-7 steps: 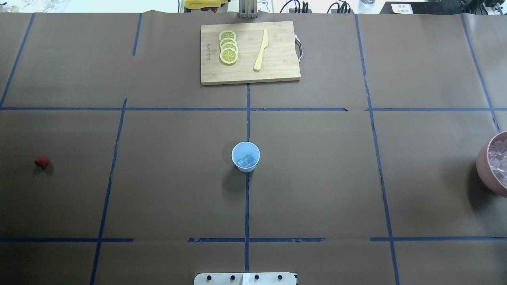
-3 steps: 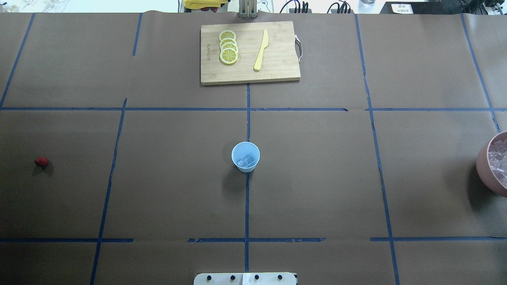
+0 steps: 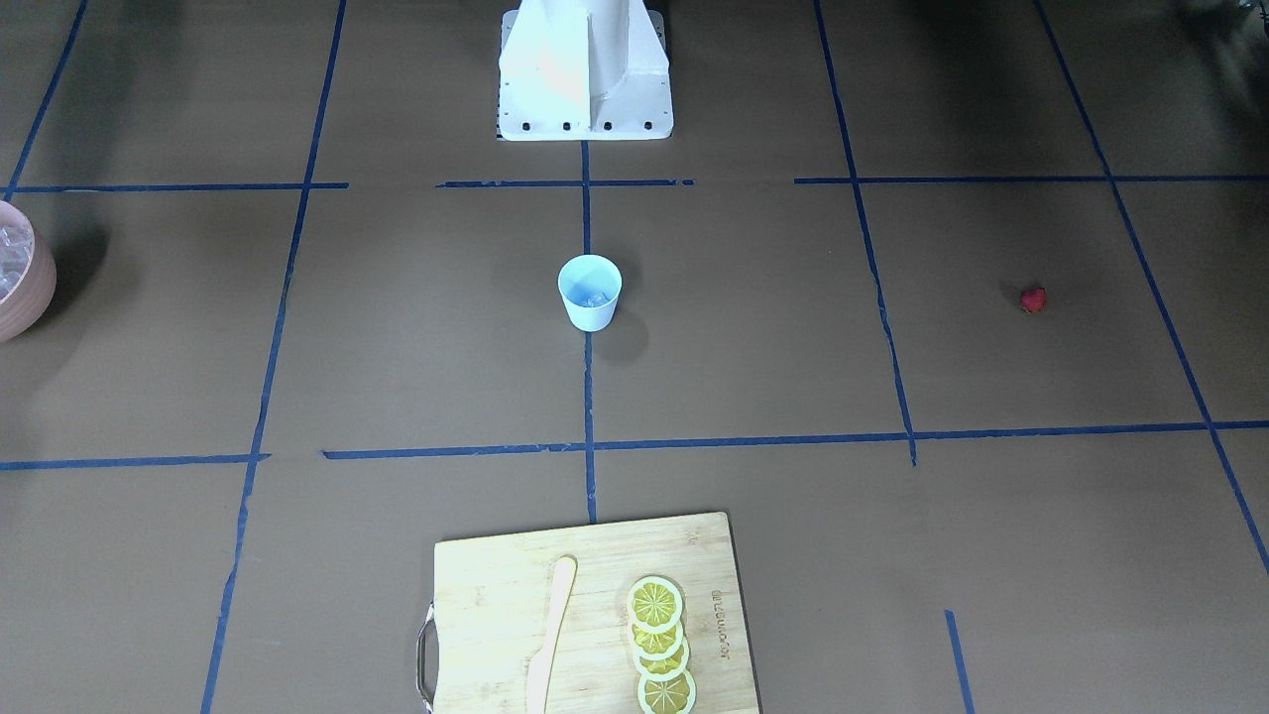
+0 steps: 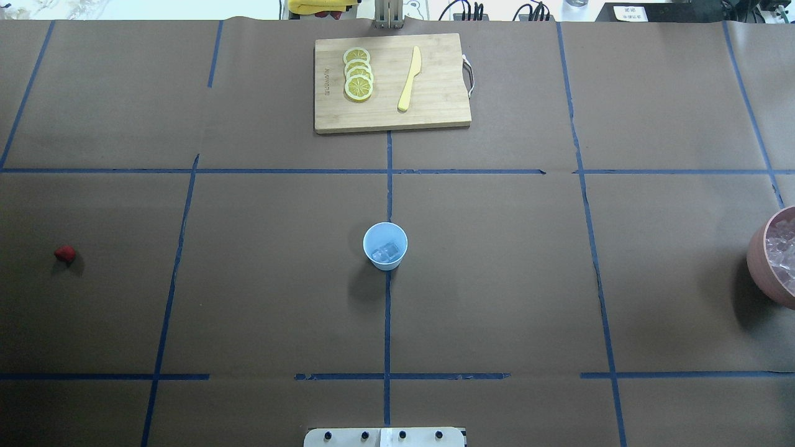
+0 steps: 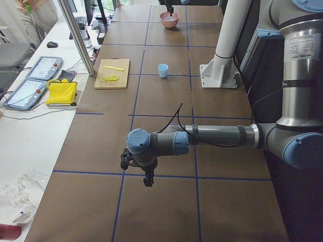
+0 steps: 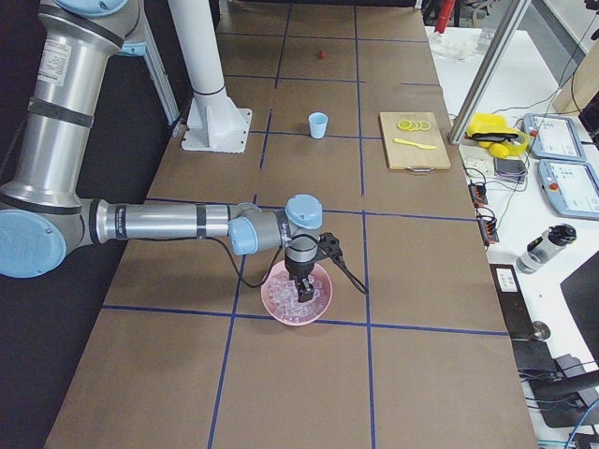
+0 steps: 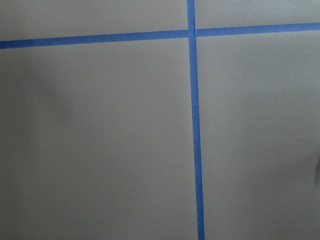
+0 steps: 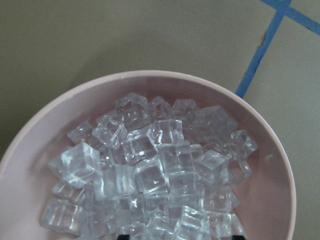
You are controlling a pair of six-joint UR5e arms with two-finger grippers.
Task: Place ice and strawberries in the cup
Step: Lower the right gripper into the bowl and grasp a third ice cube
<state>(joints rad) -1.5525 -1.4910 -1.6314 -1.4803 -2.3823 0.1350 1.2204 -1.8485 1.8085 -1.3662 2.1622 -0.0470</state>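
Observation:
The light blue cup (image 4: pixel 385 245) stands upright at the table's middle with a few ice cubes (image 4: pixel 387 251) in it; it also shows in the front-facing view (image 3: pixel 590 293). The red strawberry (image 4: pixel 64 253) lies alone at the far left. My right gripper (image 6: pixel 301 290) points down into the pink bowl (image 6: pixel 273 304), just above its heap of ice (image 8: pixel 150 170); I cannot tell whether it is open. My left gripper (image 5: pixel 147 180) hangs over bare table at the robot's left end; I cannot tell its state. Neither gripper shows in the overhead view.
A wooden cutting board (image 4: pixel 435 112) at the far middle holds lemon slices (image 4: pixel 358 74) and a yellow knife (image 4: pixel 410 77). The pink bowl (image 4: pixel 761 261) sits at the right edge. Blue tape lines cross the brown table.

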